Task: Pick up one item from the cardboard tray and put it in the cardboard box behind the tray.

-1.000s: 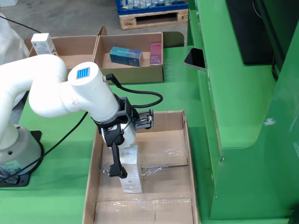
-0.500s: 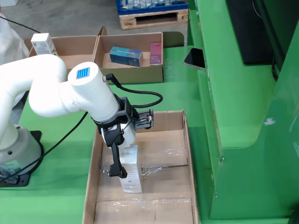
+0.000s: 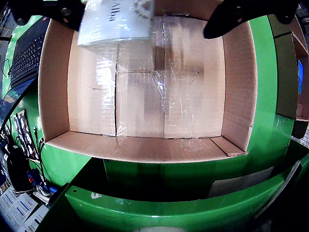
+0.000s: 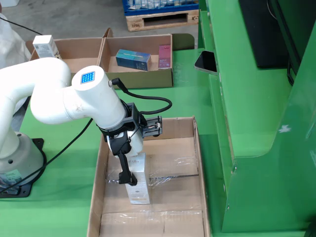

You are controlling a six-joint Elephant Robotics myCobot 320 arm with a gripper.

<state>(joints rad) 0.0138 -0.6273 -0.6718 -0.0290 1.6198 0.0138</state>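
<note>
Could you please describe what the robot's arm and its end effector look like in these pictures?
The arm is glossy white with rounded tubular segments and a small blue square screen on one joint cap. A black cable loops to the wrist. The end effector is black with slim fingers.

One white box in the tray, three items behind.

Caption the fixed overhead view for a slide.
White arm's gripper straddling a white carton in the cardboard tray.
</note>
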